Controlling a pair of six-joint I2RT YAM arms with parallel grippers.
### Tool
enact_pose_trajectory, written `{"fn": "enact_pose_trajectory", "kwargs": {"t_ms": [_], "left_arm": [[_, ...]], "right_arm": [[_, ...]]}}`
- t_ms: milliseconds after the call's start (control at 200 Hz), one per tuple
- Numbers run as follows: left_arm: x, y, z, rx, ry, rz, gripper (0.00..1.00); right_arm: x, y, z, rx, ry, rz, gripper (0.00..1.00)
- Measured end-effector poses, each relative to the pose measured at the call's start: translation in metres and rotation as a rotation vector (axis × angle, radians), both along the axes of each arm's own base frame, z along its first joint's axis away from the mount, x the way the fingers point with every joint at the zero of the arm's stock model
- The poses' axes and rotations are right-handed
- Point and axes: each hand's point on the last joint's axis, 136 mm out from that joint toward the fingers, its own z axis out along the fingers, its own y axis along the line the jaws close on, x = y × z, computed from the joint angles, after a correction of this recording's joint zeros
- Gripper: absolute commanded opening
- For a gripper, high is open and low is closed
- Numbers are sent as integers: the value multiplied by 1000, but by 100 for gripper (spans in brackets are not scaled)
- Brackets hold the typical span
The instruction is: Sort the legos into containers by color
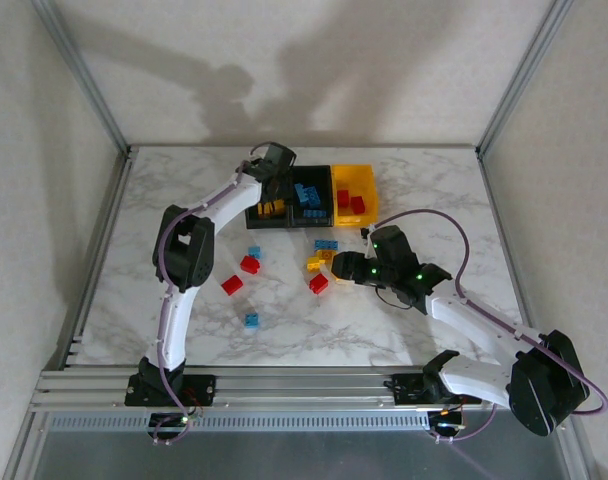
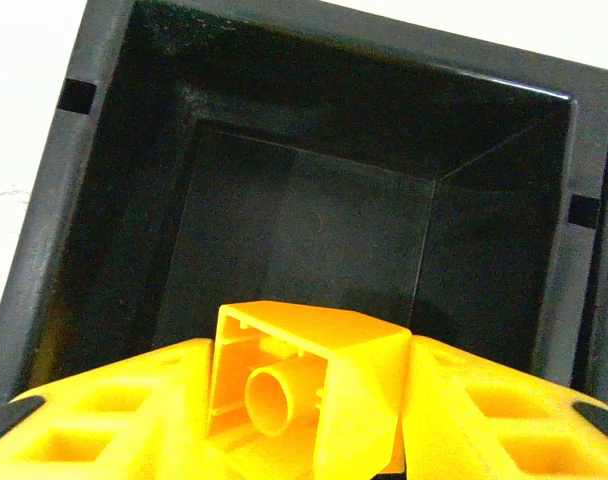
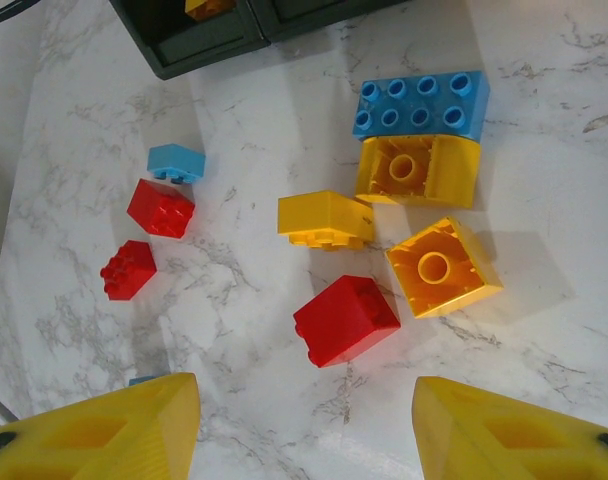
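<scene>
Deposit step: my left pincer point(image 2: 306, 425) is opening around a yellow brick point(image 2: 314, 370), with a black bin point(image 2: 314, 230) lying open directly beneath it; I judge that release is under way; my right pincer point(image 3: 304, 425), spread wide and empty, hovers with a red brick point(image 3: 346, 320) just ahead of its fingers; grasping that brick would call for a short advance and descent.

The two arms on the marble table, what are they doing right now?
Colour sorting is under way. The left end effector is letting go of a yellow plastic brick above the left black plastic bin. The right end effector hangs open over loose red, yellow and blue bricks on the marble table. The middle black bin holds blue bricks, and the yellow bin holds red bricks.
</scene>
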Motion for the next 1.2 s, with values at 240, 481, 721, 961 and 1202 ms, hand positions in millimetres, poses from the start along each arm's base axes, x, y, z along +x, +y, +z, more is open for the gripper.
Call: {"fn": "enact_pose_trajectory", "kwargs": {"t_ms": [240, 481, 721, 961, 1202], "left_arm": [[-1, 3, 1, 6, 6, -1, 62], [-8, 4, 11, -4, 2, -10, 58], [-52, -10, 59, -93, -44, -87, 60], [-135, -28, 105, -238, -127, -234, 62], [-218, -16, 82, -352, -102, -283, 65]], "right_arm": [[1, 0, 2, -4, -9, 0, 59], [2, -3, 8, -8, -22, -12, 59], [7, -12, 11, -57, -13, -61, 59], [21, -19, -4, -141, 66, -159, 62], [35, -20, -31, -225, 163, -240, 62]]}}
